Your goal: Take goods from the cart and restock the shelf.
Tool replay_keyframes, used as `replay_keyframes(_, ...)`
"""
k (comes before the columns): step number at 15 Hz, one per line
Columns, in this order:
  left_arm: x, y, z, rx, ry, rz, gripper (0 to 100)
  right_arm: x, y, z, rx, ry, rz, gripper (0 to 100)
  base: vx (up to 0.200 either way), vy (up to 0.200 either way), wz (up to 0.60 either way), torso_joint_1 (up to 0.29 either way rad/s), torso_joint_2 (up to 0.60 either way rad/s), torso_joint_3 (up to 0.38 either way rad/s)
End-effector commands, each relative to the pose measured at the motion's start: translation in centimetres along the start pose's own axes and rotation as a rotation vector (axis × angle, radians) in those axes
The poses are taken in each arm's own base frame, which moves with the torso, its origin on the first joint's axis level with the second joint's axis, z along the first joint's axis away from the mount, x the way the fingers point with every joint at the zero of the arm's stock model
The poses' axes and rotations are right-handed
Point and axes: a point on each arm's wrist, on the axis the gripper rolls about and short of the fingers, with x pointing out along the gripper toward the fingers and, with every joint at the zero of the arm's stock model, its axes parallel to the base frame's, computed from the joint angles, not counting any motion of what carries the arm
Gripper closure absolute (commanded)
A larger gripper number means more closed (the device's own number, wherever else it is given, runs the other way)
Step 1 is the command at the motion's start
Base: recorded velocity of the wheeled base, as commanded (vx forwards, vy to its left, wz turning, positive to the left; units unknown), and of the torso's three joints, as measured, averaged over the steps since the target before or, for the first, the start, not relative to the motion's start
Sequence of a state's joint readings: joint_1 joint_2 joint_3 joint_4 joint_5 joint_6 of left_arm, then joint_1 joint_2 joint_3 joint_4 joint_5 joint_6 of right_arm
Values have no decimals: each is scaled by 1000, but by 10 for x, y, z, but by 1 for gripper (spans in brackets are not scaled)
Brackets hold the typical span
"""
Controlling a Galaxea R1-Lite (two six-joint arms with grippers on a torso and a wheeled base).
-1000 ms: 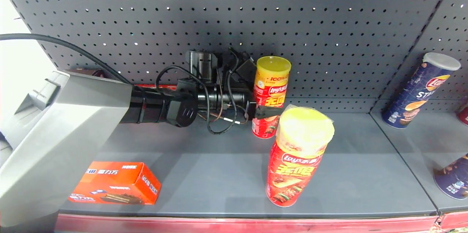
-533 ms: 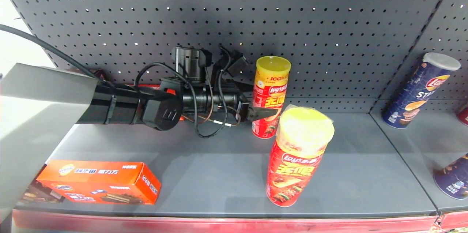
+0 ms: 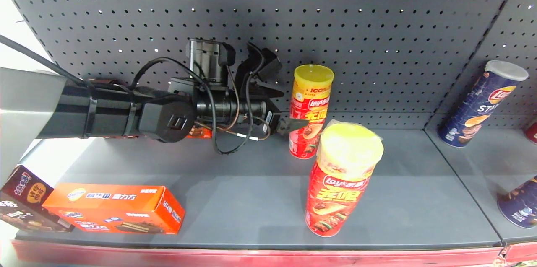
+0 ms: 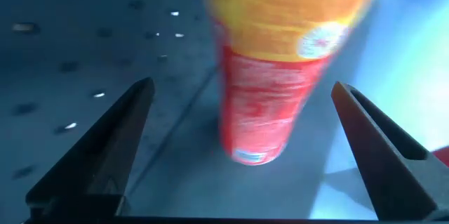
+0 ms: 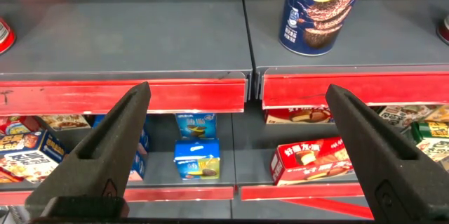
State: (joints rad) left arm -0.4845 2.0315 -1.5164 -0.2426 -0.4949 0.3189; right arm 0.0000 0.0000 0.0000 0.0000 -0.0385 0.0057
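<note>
Front can [image 3: 342,179] (upright) just before rear can [image 3: 311,107]

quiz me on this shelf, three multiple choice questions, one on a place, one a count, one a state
1. Where does the orange box lie on the shelf?
A. at the front left
B. against the back panel
C. at the far right

2. How many red cans with yellow lids stand on that shelf board?
A. one
B. two
C. four

3. How is the left gripper?
A. shut on a can
B. open, holding nothing
C. shut on the box

Answers:
1 A: it lies by the front edge, beside a dark box.
2 B: there are the rear can and the front can.
3 B: its fingers stand wide apart, with gaps on both sides of the rear can.
</note>
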Motion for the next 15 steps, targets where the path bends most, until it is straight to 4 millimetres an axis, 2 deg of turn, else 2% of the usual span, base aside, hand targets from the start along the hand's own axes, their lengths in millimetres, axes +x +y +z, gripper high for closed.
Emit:
replay_keyframes(1, -5, 1, 6, 8, -4, 39, 0, 0, 0, 0, 0, 2, 0, 0, 0, 0, 0, 0, 0, 0)
replay_keyframes(12, -18, 8, 10, 8, 19, 158, 0, 0, 0, 0, 0, 2, 2, 0, 0, 0, 0, 0, 0, 0)
replay_keyframes(15, -24, 8, 0, -8, 59, 188, 0, 0, 0, 0, 0, 2, 0, 0, 0, 0, 0, 0, 0, 0)
